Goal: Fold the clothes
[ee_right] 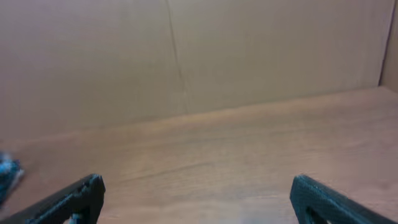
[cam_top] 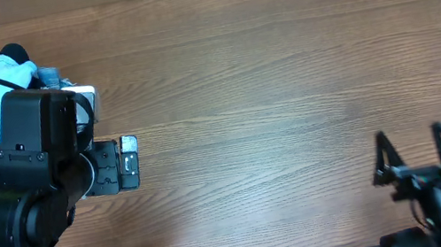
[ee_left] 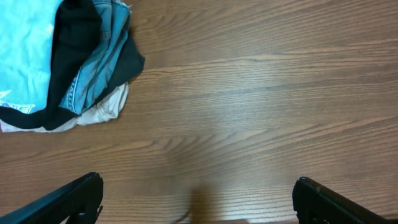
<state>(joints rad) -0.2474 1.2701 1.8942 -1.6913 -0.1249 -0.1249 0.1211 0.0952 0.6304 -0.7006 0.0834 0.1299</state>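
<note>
The tabletop point(cam_top: 283, 68) is a broad slab of brown wood with long, fine grain running across it. Behind its far edge stands a flat tan panel point(ee_right: 249, 50) with a thin upright seam. The left arm point(cam_top: 11, 212), bulky, black and boxy, hangs over the tabletop's left end and hides part of the clothes point(ee_left: 62, 62), which lie in a soft, crumpled heap at the far left edge. In the heap, a light sky-blue T-shirt point(ee_left: 25, 43) lies on top and a black garment point(ee_left: 74, 31) wraps around it. Denim-blue cloth point(ee_left: 99, 56) with pale stitched seams lies beside the black garment, and a cream piece point(ee_left: 102, 109) sticks out beneath. The left fingers point(ee_left: 68, 199), matt black, are spread wide and empty over bare wood near the heap. The right fingers point(cam_top: 384, 163) are also spread wide and empty, well apart from the heap at the near right.
</note>
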